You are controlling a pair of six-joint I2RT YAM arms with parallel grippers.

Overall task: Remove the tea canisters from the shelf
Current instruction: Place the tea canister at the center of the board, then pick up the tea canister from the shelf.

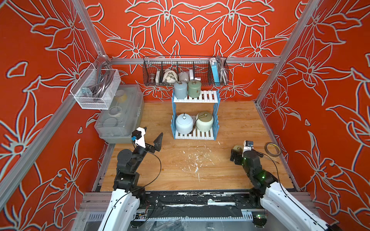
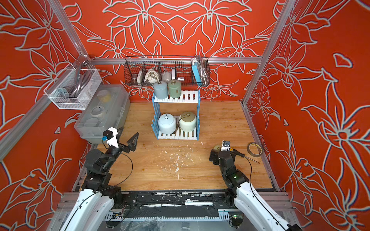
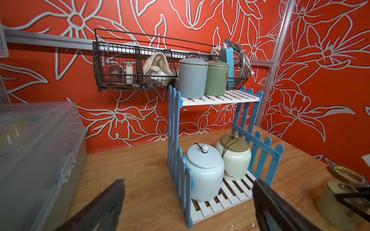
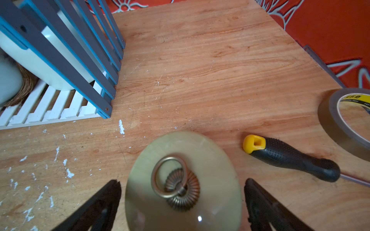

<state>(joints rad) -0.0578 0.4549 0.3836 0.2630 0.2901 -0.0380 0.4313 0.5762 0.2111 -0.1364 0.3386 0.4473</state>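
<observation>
The shelf (image 1: 208, 97), with blue picket sides and white slats, stands at the back middle of the table. Its upper tier holds a blue-grey canister (image 1: 180, 90) and a sage green canister (image 1: 194, 88). On the lower tier sit a pale blue squat canister (image 1: 184, 123) and a cream squat canister (image 1: 204, 121). A small cream canister (image 4: 183, 180) with a ring knob stands upright on the table to the shelf's right. My right gripper (image 4: 182, 183) is open, one finger on each side of it, with small gaps showing. My left gripper (image 1: 152, 136) hangs open and empty, left of the shelf.
A black wire basket (image 1: 185, 72) hangs on the back rail just above the shelf. A clear mesh basket (image 1: 96, 90) and a lidded plastic box (image 1: 120, 114) fill the left side. A tape roll (image 1: 272, 149) and a screwdriver (image 4: 290, 158) lie beside the right gripper.
</observation>
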